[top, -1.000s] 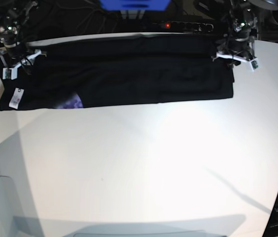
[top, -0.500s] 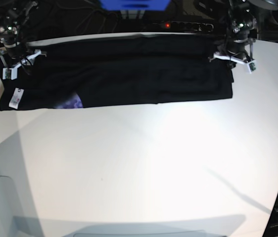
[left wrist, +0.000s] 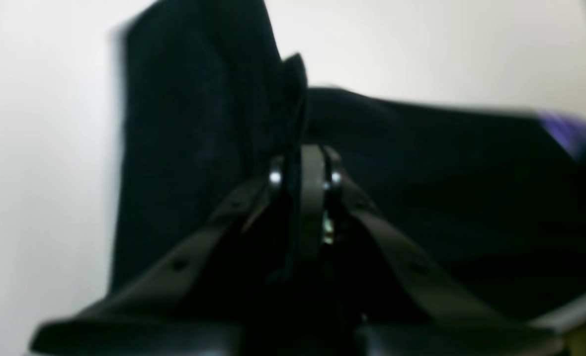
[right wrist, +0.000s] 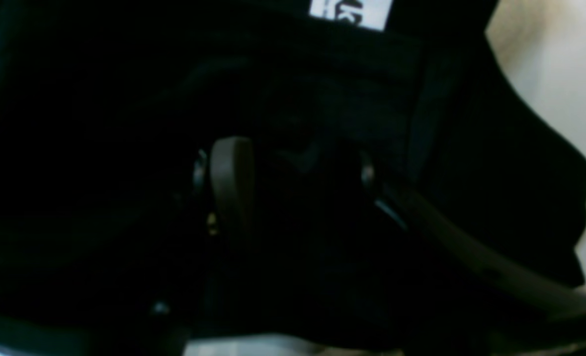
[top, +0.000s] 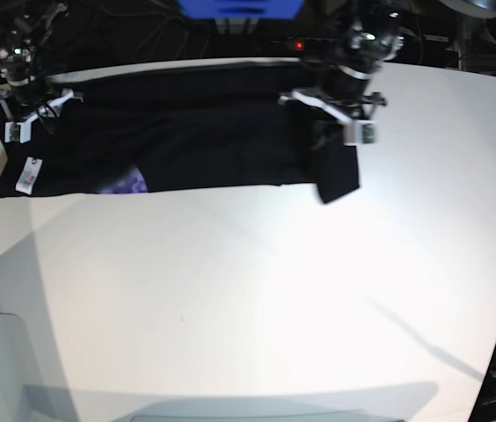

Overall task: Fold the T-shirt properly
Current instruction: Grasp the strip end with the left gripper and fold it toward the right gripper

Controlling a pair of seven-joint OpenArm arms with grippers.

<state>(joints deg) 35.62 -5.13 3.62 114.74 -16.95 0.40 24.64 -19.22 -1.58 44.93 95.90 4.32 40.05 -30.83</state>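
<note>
T-shirt [top: 195, 141] lies as a long black band across the far part of the white table [top: 257, 290], one end under each arm.

Left gripper [top: 331, 119]: raised over the shirt, inward from the band's end. Jaws pinched together on a fold of black cloth. Left wrist view confirms it: the two fingers [left wrist: 313, 183] meet, with a ridge of fabric rising just beyond the tips. A flap of the shirt hangs from this grip and drapes down just below the gripper, its lower corner reaching past the band's near edge onto bare table. In the wrist view, a strip of purple print [left wrist: 565, 131] shows at the far right of the gripper, blurred.

Right gripper [top: 19, 110]: at the opposite end of the band, raised over the cloth. Right wrist view shows its fingers [right wrist: 231, 183] standing apart, black fabric filling the space between and around them. Jaws parted; whether any cloth is actually gripped cannot be told, the view is too dark.

White tag [top: 27, 174]: on the shirt just nearer the camera than the right gripper, close to the band's near edge. Also visible at the top of the right wrist view, ahead of the fingers.

Purple print patch [top: 129, 185]: at the band's near edge, between the two grippers, closer to the right one.
</note>
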